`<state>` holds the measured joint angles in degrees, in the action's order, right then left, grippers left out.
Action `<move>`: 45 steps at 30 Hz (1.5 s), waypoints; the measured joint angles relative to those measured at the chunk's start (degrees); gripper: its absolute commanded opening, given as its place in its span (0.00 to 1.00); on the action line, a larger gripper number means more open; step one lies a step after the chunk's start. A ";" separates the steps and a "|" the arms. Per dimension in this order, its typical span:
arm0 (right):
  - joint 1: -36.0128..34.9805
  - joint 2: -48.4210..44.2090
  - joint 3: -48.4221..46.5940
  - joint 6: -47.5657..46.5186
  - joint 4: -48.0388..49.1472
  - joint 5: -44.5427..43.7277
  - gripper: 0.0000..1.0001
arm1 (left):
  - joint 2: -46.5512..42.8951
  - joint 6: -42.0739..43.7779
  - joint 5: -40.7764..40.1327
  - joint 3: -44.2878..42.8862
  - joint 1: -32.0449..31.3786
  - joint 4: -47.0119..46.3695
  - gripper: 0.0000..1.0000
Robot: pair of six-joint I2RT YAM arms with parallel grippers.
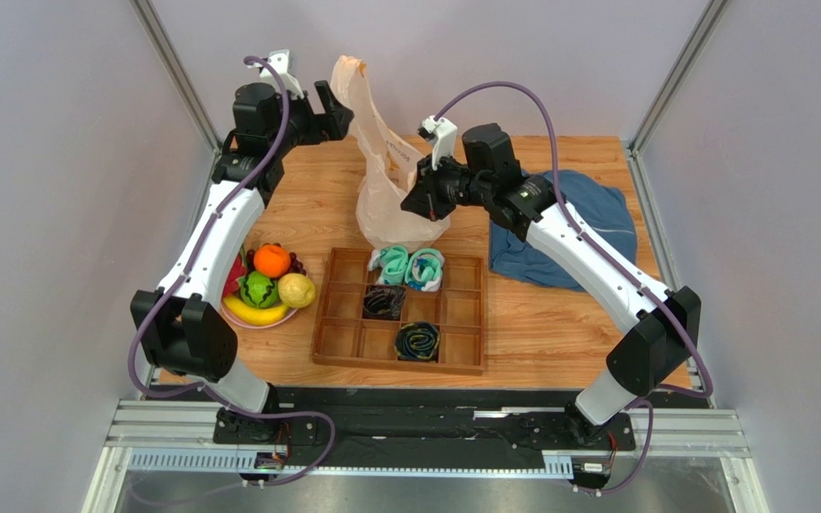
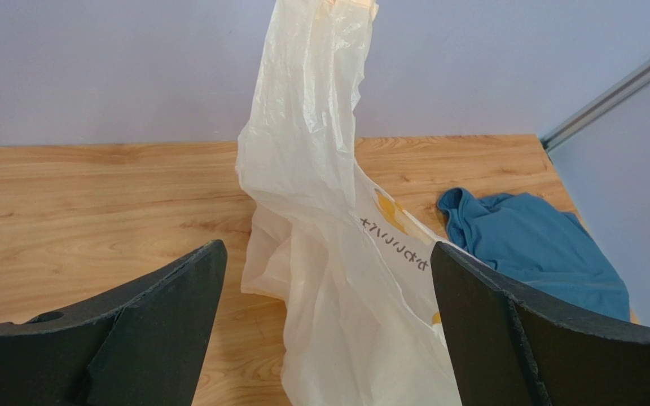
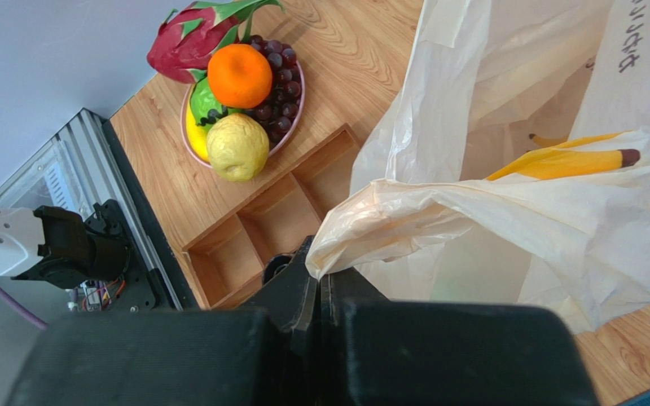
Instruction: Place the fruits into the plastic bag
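1. The fruits (image 1: 268, 286) sit heaped on a small plate (image 1: 276, 324) at the table's left, beside the left arm and well apart from the bag. None shows inside the bag. They look like light, hard moulded toys.
   - The orange (image 3: 239, 74) and lemon (image 3: 238, 146) are round with pebbled skin. They would probably roll out of a shallow pinch, so a hold across the middle suits them.
   - The dragon fruit (image 3: 188, 38) has leafy scales and the grapes (image 3: 273, 85) are a knobbly cluster, which should give more purchase.
   - The banana (image 1: 254, 312) lies lowest and is long and curved.
2. The left gripper (image 1: 335, 115) is raised at the far left with its jaws spread wide and nothing in them. The bag's upright handle stands just ahead of it, and I cannot tell whether they touch.
3. The plastic bag (image 1: 388, 182) stands crumpled at the far middle of the table. It is thin, translucent, creased film printed with yellow bananas. It is likely limp and slippery, and its mouth would probably not stay open unaided. The handles or the rim are the places to take it.
4. The right gripper (image 3: 324, 283) is clamped tight on a bunched fold of the bag's rim, holding that side up.
5. A compartmented wooden tray (image 1: 458, 321) holding rolled socks (image 1: 409, 267) lies nearer, and a soft blue cloth (image 1: 575, 230) lies crumpled at the right.
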<state>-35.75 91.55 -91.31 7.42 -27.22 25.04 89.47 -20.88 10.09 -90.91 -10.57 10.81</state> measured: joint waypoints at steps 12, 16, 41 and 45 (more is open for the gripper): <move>-3.13 0.02 0.02 -0.74 -1.75 0.61 0.00 | 11.02 2.19 -1.42 -12.07 0.00 -1.81 0.99; -3.78 0.02 0.02 -0.96 -2.75 0.63 0.00 | 14.32 4.22 -2.73 -15.91 0.00 -1.79 0.99; 4.13 0.09 -3.43 -4.94 -3.80 -33.14 0.00 | 17.73 -4.48 5.44 -17.35 0.44 -7.06 0.00; 7.26 0.09 -7.13 -6.45 1.81 -38.40 0.00 | 15.56 -5.66 7.87 -16.55 -0.37 -13.14 0.00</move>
<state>-28.49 91.64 -98.43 0.97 -25.41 -13.37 105.03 -26.55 17.96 -107.46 -10.94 -2.33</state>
